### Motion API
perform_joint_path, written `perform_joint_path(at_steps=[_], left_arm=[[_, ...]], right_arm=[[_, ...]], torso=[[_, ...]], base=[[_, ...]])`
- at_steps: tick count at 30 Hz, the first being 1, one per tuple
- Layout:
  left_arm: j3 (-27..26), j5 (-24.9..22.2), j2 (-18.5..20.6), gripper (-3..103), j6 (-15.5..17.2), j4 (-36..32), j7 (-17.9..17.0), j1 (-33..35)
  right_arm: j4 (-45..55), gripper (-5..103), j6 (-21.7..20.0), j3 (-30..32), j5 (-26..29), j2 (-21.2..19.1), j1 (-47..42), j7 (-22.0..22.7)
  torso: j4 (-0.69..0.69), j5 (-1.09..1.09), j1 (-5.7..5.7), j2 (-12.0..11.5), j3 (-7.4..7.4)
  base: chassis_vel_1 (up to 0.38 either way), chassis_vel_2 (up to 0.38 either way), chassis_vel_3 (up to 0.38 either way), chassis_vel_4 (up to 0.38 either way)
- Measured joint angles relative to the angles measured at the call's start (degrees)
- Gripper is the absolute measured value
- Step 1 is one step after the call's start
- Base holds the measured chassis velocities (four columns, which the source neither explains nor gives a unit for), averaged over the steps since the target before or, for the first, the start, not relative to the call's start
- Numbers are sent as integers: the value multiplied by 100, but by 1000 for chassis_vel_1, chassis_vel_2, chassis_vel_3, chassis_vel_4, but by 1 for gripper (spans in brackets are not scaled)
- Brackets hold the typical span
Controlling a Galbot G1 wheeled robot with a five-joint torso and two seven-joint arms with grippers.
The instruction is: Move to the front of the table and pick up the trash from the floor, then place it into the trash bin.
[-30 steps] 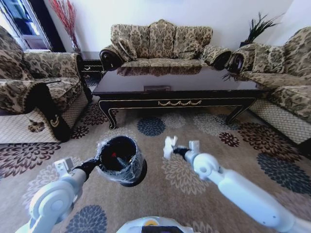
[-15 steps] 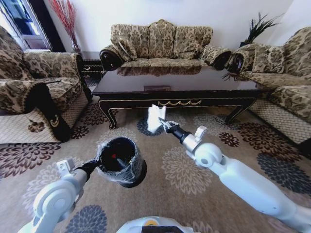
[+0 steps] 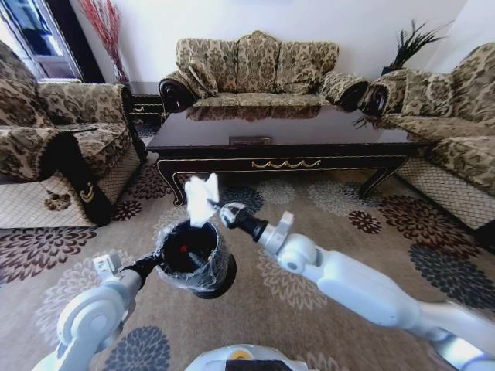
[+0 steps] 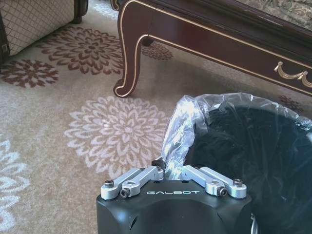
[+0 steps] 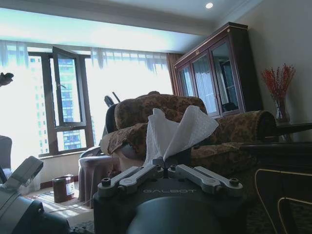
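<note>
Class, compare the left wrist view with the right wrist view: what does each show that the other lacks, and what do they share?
Only the left wrist view shows the round black bin lined with clear plastic, the left gripper shut on its bag, and the beige flower-patterned carpet. Only the right wrist view shows the right gripper shut on the crumpled white paper, plus a tall glass-fronted wooden cabinet and bright windows. Both show the glossy dark brown table with gold trim.

From the head we look down and forward over the carpet (image 3: 309,197) toward the coffee table (image 3: 286,127). Our left wrist camera sits close behind the trash bin (image 4: 253,151), sharing that table (image 4: 204,36). Our right wrist camera faces level toward the windows (image 5: 63,112).
</note>
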Motion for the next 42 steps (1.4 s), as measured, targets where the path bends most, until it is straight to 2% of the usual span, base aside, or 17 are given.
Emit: perform_joint_path(at_steps=[3, 13, 14, 16, 20, 22, 26, 28, 31, 33, 36, 37, 38, 42], left_arm=[[-10, -21, 11, 4, 2, 27, 0, -47], [-10, -30, 23, 4, 11, 77, 10, -96], [-10, -34, 24, 4, 12, 78, 13, -98], [-10, -35, 24, 4, 12, 78, 15, -98], [-26, -44, 42, 4, 13, 78, 16, -99], [-31, -45, 43, 4, 13, 78, 16, -99], [-44, -49, 44, 4, 12, 74, 20, -93], [-47, -49, 43, 4, 13, 72, 20, -91], [-61, -49, 39, 4, 12, 55, 21, -82], [-66, -49, 38, 4, 13, 48, 22, -79], [-83, -47, 27, 4, 13, 16, 24, -49], [-83, -47, 27, 4, 13, 16, 24, -49], [-85, -45, 22, 4, 13, 6, 24, -40], [-123, -43, 20, 4, 13, -37, 27, -4]], right_arm=[[-127, 0, 75, -227, -200, -24, 59, -266], [-298, -2, 115, -411, -552, -80, 23, -533], [-336, 9, 115, -432, -598, -97, 51, -597], [-350, 9, 115, -436, -611, -104, 58, -625], [-373, 31, 112, -436, -573, -153, 66, -778], [-370, 31, 110, -433, -558, -163, 66, -798], [-320, 53, 105, -352, -490, -255, 26, -982], [-298, 53, 104, -335, -482, -280, 13, -1022], [-239, 70, 101, -269, -478, -372, -34, -1132], [-232, 70, 102, -242, -483, -388, -52, -1143], [-210, 86, 101, -128, -526, -442, -140, -1151], [-210, 86, 101, -128, -526, -442, -140, -1151], [-204, 91, 101, -102, -534, -453, -165, -1150], [-190, 100, 97, 13, -565, -515, -247, -1108]], torso=[[-1, 0, 0, 0, 0], [-1, 1, 0, 0, 0], [-1, 1, 0, 0, 0], [-1, 1, 0, 0, 0], [-1, 1, 0, 0, 0], [-1, 1, 0, 0, 0], [-1, 1, 0, 0, 0], [-1, 1, 0, 0, 0], [-1, 1, 0, 0, 0], [-1, 1, 0, 0, 0], [-1, 1, 0, 0, 0], [-1, 1, 0, 0, 0], [-1, 1, 0, 0, 0], [-1, 1, 0, 0, 0]], base=[[0, 0, 0, 0], [0, 0, 0, 0], [0, 0, 0, 0], [0, 0, 0, 0], [0, 0, 0, 0], [0, 0, 0, 0], [0, 0, 0, 0], [0, 0, 0, 0], [0, 0, 0, 0], [0, 0, 0, 0], [0, 0, 0, 0], [0, 0, 0, 0], [0, 0, 0, 0], [0, 0, 0, 0]])
